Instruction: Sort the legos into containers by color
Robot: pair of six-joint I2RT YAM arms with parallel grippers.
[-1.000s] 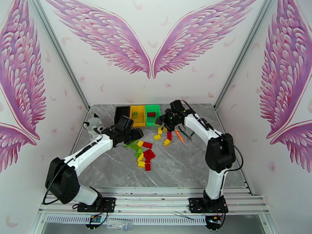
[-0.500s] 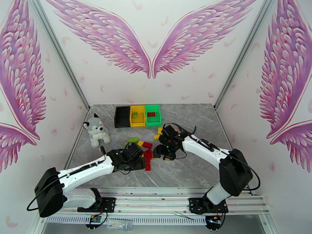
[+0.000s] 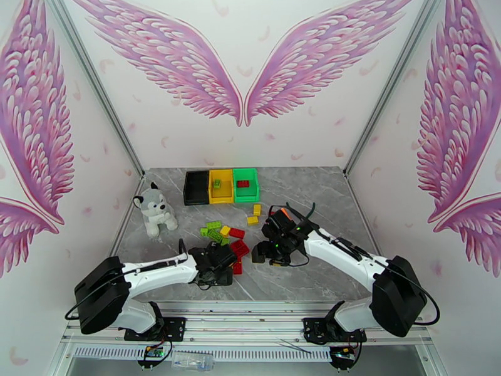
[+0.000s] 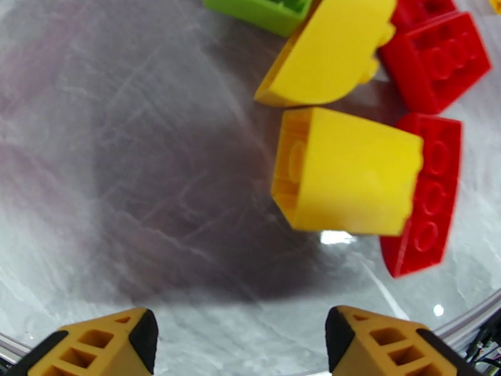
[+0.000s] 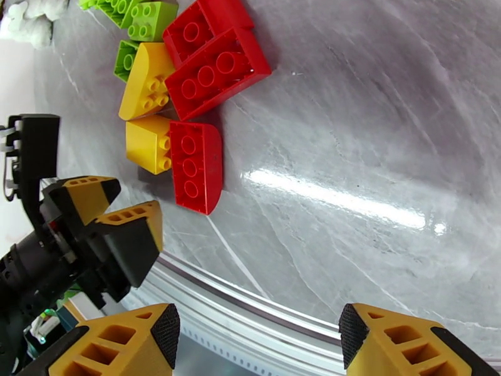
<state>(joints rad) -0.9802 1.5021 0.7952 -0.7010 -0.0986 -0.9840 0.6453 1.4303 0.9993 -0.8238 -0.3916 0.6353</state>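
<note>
The legos lie in a loose pile (image 3: 233, 247) mid-table: red, yellow and light green bricks. In the left wrist view my left gripper (image 4: 241, 346) is open and empty, just short of a yellow brick (image 4: 347, 173) that leans on a red brick (image 4: 426, 202). My right gripper (image 5: 260, 336) is also open over bare table, with the red bricks (image 5: 216, 73) and a yellow brick (image 5: 149, 144) ahead. From above, my left gripper (image 3: 227, 269) and right gripper (image 3: 258, 254) flank the pile's near end. The containers stand at the back: black (image 3: 196, 187), yellow (image 3: 220, 190) and green (image 3: 246, 192).
A plush husky (image 3: 153, 209) sits at the left. An orange stick (image 3: 285, 213) pokes out behind my right arm. Two yellow bricks (image 3: 254, 214) lie apart near the bins. A green brick (image 3: 216, 183) is in the yellow bin, a red brick (image 3: 243, 183) in the green one.
Both arms came back from the bins and dropped low at the near end of the pile. Their jaws have spread wider.
</note>
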